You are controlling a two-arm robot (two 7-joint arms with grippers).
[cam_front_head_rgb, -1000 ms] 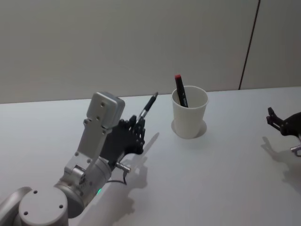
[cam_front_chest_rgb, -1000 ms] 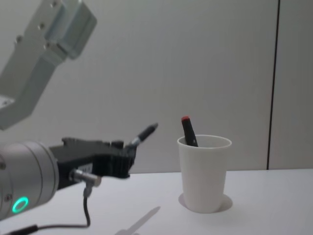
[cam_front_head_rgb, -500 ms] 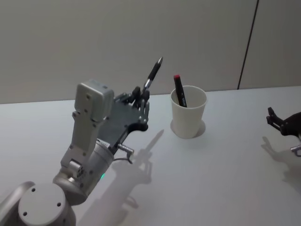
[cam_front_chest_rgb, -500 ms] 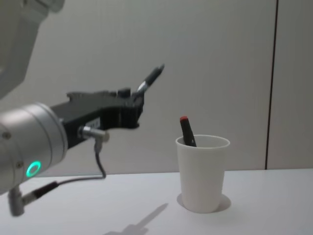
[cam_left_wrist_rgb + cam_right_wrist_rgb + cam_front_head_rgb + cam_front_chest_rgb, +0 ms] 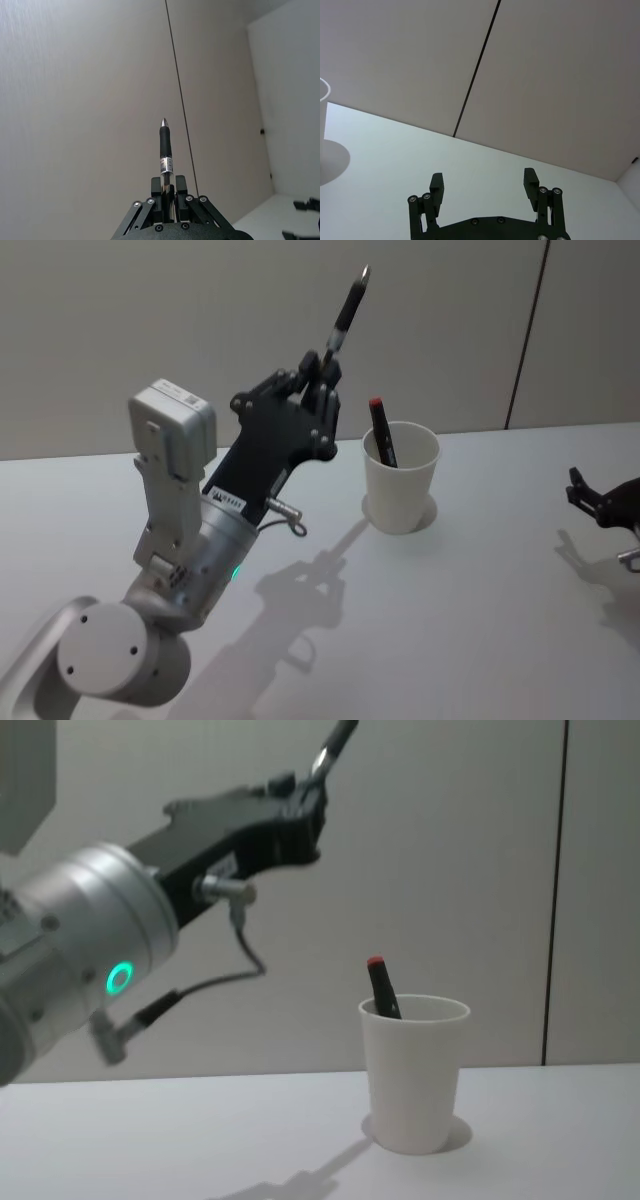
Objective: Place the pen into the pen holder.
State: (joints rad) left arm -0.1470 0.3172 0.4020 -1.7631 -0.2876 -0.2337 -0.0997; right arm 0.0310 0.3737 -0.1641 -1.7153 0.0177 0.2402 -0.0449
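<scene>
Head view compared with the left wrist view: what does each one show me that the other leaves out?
Head view: the white pen holder on the table, a red-capped pen standing in it. Left wrist view: the label on the clear barrel of the held pen, close up. Both: the left gripper shut on that pen, tip upward, and the open right gripper off to the side.

Test-lab setting: white table (image 5: pixel 470 640), plain panelled wall (image 5: pixel 150 320)
</scene>
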